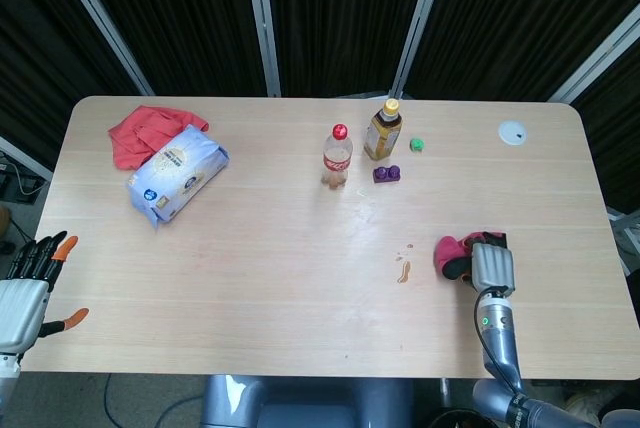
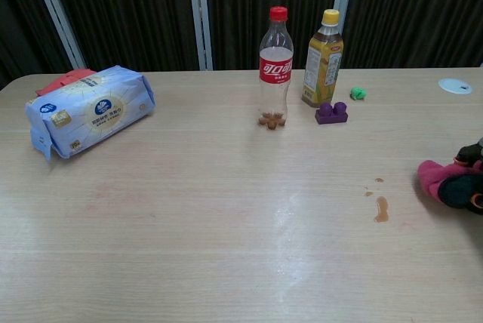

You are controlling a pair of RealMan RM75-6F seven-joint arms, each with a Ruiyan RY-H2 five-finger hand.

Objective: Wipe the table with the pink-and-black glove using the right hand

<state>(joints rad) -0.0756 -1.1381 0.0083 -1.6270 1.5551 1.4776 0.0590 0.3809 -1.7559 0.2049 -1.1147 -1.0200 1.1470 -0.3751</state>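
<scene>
The right hand (image 1: 491, 268) sits at the right side of the table (image 1: 300, 278), on top of the pink-and-black glove (image 1: 452, 252). From above, the back of the hand covers most of the glove, and only a bunched pink lobe with a dark edge sticks out to the left of it. In the chest view the glove (image 2: 445, 181) shows as a pink lump at the far right edge, with dark fingers (image 2: 462, 187) wrapped over it, so the hand appears to be gripping it, though the frame cuts off much of the hand.

Just to the left of the glove, a small brown spill (image 1: 404, 270) marks the wood, with a couple of smaller drops above it; the glove is near the spill but not touching it.

The left hand (image 1: 28, 288) hangs off the near left corner of the table, holding nothing, its orange-tipped fingers spread apart.

Further back, a cola bottle (image 1: 337, 156) with a red cap stands upright near the middle, and a yellow-capped tea bottle (image 1: 383, 129) stands just beside it to the right. A purple toy block (image 1: 387, 174) lies in front of the tea bottle, and a small green piece (image 1: 417, 144) lies to its right. A white disc (image 1: 512, 132) sits near the far right corner. On the left, a blue pack of tissues (image 1: 177, 173) lies against a crumpled red cloth (image 1: 140, 131).
</scene>
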